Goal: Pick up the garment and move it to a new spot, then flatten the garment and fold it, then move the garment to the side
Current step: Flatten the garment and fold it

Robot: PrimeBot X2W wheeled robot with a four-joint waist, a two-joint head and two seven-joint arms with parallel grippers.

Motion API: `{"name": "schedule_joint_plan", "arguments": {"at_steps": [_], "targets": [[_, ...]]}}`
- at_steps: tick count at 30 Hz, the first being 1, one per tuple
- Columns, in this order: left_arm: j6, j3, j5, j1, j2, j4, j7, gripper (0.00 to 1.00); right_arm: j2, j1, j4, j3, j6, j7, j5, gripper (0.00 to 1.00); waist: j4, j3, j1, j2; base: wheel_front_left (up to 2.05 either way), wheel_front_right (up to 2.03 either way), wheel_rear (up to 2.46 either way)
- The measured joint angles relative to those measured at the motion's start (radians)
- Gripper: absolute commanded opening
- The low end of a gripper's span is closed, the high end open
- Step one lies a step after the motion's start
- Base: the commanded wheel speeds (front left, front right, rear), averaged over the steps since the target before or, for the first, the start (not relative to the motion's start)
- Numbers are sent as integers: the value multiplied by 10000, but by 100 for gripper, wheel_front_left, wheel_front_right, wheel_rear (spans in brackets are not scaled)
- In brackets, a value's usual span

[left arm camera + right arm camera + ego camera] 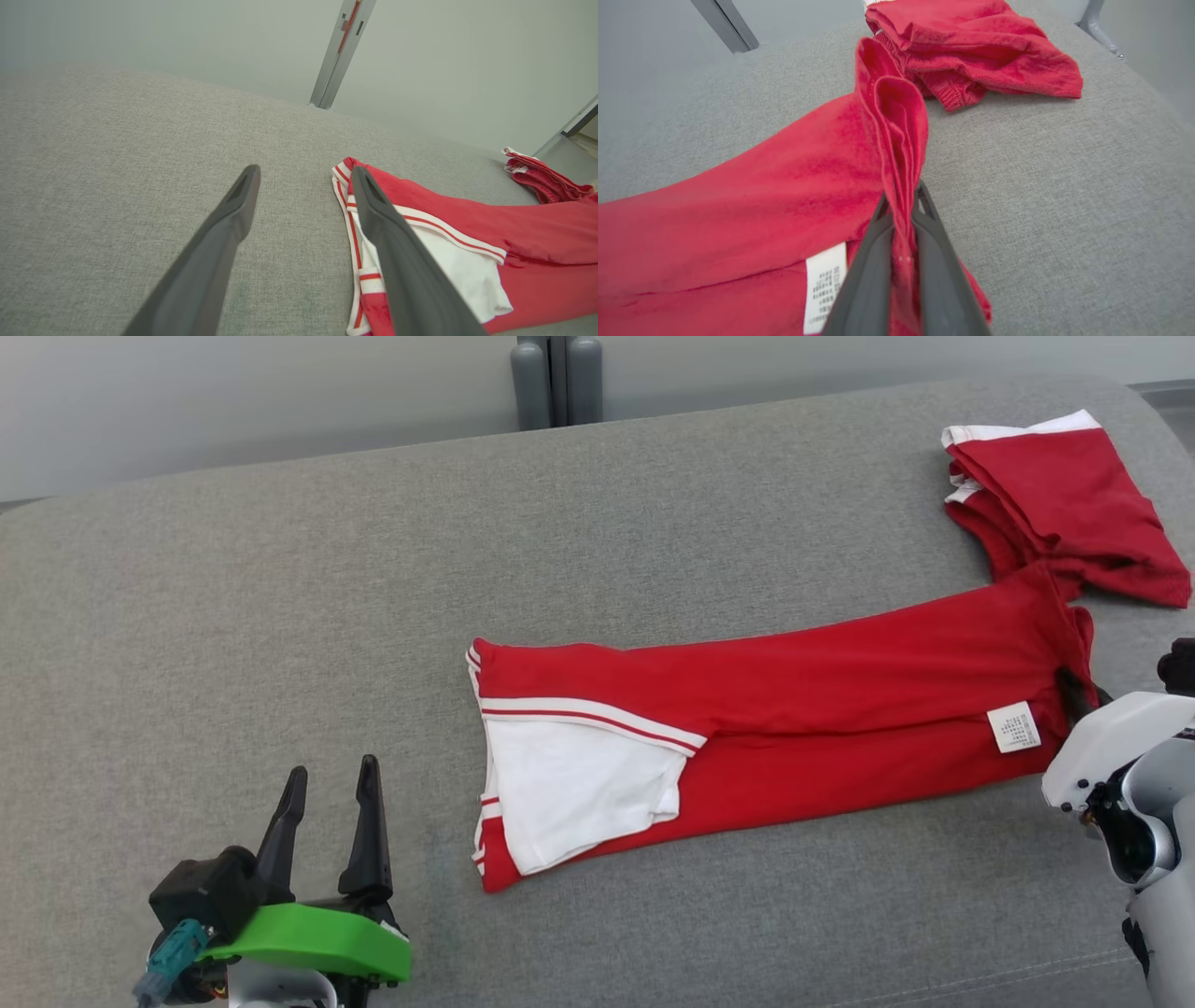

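While the left gripper (327,803) hangs spread at seven o'clock, the right gripper (903,198) pinches a fold at the three-o'clock end of the red garment (794,709), seemingly soft, light and floppy, probably best taken by its edges, stretched across the grey padded surface (280,616).

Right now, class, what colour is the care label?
Care label: white, dark print; best in right wrist view.

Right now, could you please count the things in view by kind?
Red garments: 2, the long garment and the folded garment
End effectors: 2, the left end effector and the right end effector
White label: 1
Total: 5
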Motion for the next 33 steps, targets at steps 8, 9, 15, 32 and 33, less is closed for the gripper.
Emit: {"name": "schedule_joint_plan", "arguments": {"at_steps": [8,9,15,32,33], "targets": [[-12,-115,-71,8,31,-2,107,100,589,866,-2046,449,-6,4,537,0,-119,-162,0,0,0,0,0],[-15,-127,-81,8,35,0,148,100,696,945,-2303,604,-6,54,566,0,-92,-176,0,0,0,0,0],[-38,-138,-138,16,75,-29,176,100,1375,1336,-3847,1854,-10,422,1043,0,269,-229,0,0,0,0,0],[-46,-318,-240,-137,-173,130,-19,100,2378,-72,-2596,4836,-10,102,2013,0,1857,-17,0,-1,0,0,0],[-52,-332,-249,-154,-203,176,-61,100,2391,-192,-2382,4945,-10,56,2050,0,1956,10,0,-1,0,0,0]]}}
